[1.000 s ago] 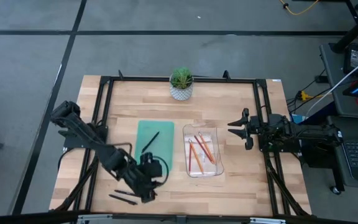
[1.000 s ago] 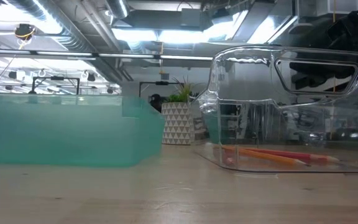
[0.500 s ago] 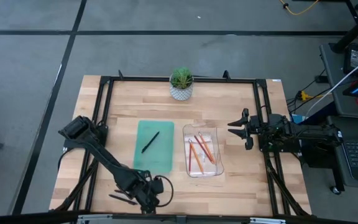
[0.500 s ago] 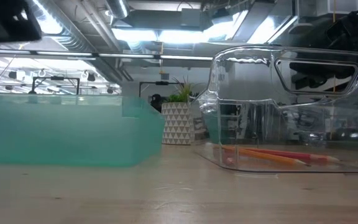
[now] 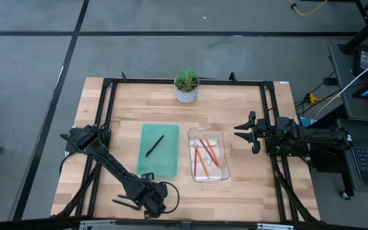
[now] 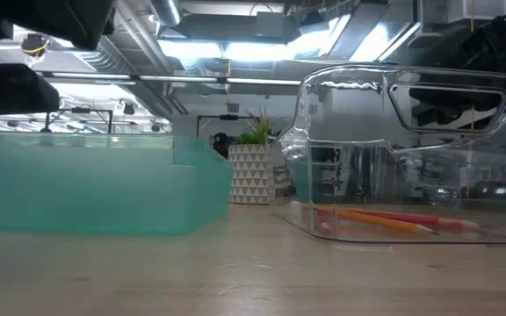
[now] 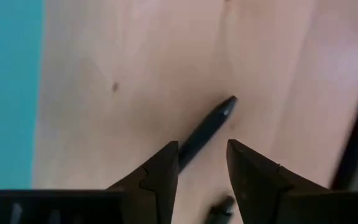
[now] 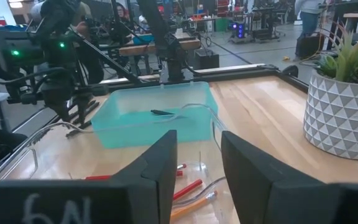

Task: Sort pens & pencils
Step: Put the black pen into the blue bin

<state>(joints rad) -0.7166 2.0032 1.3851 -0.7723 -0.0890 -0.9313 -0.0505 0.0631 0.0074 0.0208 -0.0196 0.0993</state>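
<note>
My left gripper [image 5: 140, 200] hangs open near the table's near edge, left of centre. In its wrist view one black pen [image 7: 205, 129] lies on the wood and runs in between the open fingers [image 7: 160, 168]; I cannot see them touching it. A second pen [image 7: 220, 208] lies beside it. The two pens [image 5: 124, 204] show just left of the gripper in the high view. A third pen [image 5: 154, 145] lies in the green tray [image 5: 147, 165]. Four orange and red pencils [image 5: 206, 153] lie in the clear tray [image 5: 221, 174]. My right gripper [image 5: 240, 132] waits open at the right side.
A potted plant [image 5: 186, 85] stands at the far edge, centre. A black frame [image 5: 104, 115] runs around the worktop. The green tray [image 6: 95, 184] and clear tray [image 6: 411, 149] sit side by side mid-table. Part of my left arm [image 6: 42, 35] shows dark at the low view's upper left.
My left gripper has moved from beside the green tray's near end toward the table's near edge and come down over the two loose pens. Its elbow has swung toward the table's near edge. The pens, pencils and trays have stayed put.
</note>
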